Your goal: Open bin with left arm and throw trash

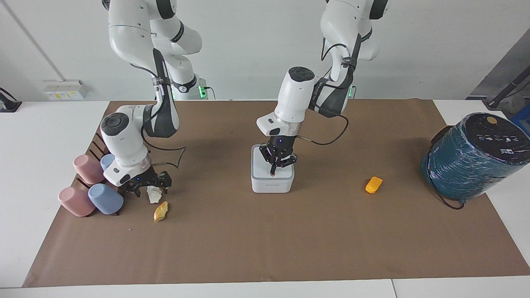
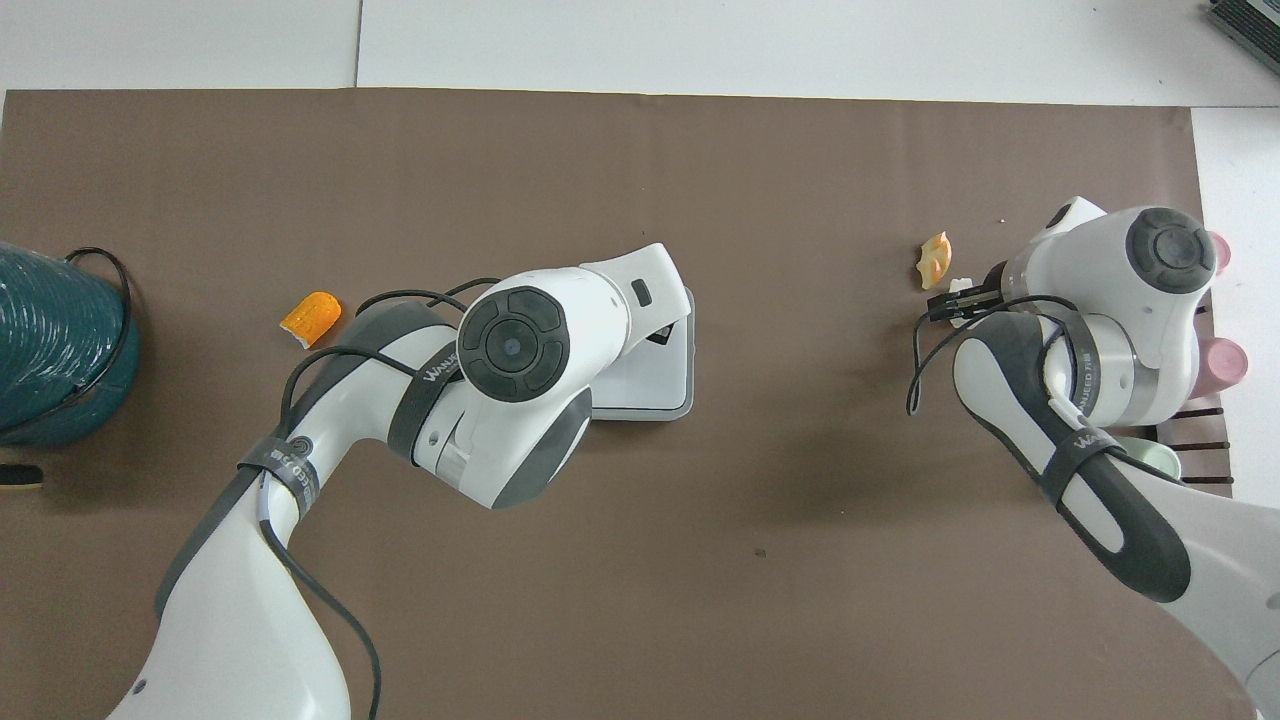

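Observation:
The white bin stands mid-table with its grey-rimmed lid down; its rim also shows in the overhead view. My left gripper is shut and points down at a slant, its tip on the lid where the orange button sits, hiding it. My right gripper is open and low, with one finger on either side of the white wad. One yellow-orange peel lies beside the wad, farther from the robots. The other peel lies toward the left arm's end, also seen in the overhead view.
Pink and blue cups lie on a dark rack next to my right gripper. A big teal wrapped cylinder stands at the left arm's end. Brown paper covers the table.

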Available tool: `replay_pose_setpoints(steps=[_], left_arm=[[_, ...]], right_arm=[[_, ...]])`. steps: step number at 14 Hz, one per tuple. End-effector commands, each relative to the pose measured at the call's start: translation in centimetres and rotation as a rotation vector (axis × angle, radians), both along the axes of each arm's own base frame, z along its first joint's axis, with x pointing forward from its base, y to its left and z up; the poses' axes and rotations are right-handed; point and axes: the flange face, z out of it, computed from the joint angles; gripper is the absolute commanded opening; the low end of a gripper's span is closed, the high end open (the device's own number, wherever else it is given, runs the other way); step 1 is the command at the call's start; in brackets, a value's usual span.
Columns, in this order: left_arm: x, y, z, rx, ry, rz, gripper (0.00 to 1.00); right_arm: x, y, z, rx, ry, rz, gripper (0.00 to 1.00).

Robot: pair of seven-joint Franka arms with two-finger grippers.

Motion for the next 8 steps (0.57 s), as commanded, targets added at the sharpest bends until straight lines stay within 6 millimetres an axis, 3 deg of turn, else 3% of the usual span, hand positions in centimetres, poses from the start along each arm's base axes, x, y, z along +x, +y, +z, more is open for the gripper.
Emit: replay_pose_setpoints(steps=[1, 3, 5, 8], left_arm=[[0.0, -0.2, -1.6, 0.007, 0.022, 0.014, 0.0], [-0.1, 0.0, 0.0, 0.016, 0.035, 0.016, 0.0], [-1.1, 0.9, 3.3, 0.032, 0.057, 0.017, 0.0], [-2.7, 3.1, 7.4, 0.076, 0.118, 0.028, 0.0]], right_arm=[[-0.7, -0.2, -0.3, 0.006, 0.003, 0.022, 0.0], [-0.5, -0.2, 0.0, 0.007, 0.001, 0.014, 0.0], [-0.2, -0.2, 0.4, 0.007, -0.005, 0.011, 0.0], [0.9, 0.1, 4.3, 0.01, 0.019, -0.004, 0.0]])
